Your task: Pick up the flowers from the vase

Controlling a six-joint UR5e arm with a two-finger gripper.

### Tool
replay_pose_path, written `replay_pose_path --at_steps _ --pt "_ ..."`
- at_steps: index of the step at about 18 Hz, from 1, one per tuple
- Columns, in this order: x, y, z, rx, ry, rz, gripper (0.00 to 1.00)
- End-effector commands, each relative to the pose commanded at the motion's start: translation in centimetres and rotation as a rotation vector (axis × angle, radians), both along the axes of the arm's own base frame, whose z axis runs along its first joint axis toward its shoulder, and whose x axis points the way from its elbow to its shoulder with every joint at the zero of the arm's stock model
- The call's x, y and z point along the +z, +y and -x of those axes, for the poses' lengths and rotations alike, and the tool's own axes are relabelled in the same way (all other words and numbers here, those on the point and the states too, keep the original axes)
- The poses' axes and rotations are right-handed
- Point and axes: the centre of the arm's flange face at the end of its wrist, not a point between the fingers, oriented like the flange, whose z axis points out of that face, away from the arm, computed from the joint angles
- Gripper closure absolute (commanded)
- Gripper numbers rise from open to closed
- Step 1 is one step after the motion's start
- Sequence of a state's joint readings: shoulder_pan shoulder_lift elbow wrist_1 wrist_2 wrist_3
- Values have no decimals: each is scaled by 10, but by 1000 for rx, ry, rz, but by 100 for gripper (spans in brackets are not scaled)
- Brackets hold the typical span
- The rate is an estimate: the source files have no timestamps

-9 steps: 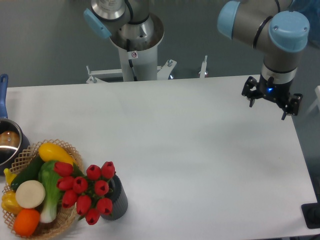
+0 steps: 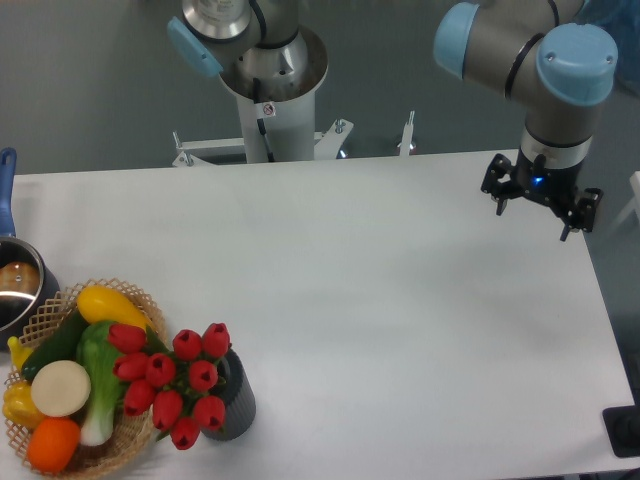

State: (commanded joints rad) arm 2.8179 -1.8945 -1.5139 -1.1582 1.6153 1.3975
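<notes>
The red flowers (image 2: pixel 172 384) stand in the dark vase (image 2: pixel 233 398) at the lower left, just beside the basket (image 2: pixel 128 432), well apart from the gripper (image 2: pixel 536 205) at the upper right, its fingers spread wide, holding nothing.

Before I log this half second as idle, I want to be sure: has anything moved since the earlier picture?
Barely. The gripper is practically where it was, open and empty, at the far right of the table. It took hold of nothing. The flowers sit as before in the vase, beside the basket and the pot.
</notes>
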Motion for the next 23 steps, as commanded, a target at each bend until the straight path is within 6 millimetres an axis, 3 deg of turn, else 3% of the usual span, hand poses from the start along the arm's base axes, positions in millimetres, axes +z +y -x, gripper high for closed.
replay_pose_path --at_steps 5,11,18,23 --pt "-23 -5 -12 96 35 -93 0" --pt "-7 6 -27 128 20 -278 0" --pt "-8 41 -68 89 27 -462 0" --pt "-7 57 -79 54 -40 -573 0"
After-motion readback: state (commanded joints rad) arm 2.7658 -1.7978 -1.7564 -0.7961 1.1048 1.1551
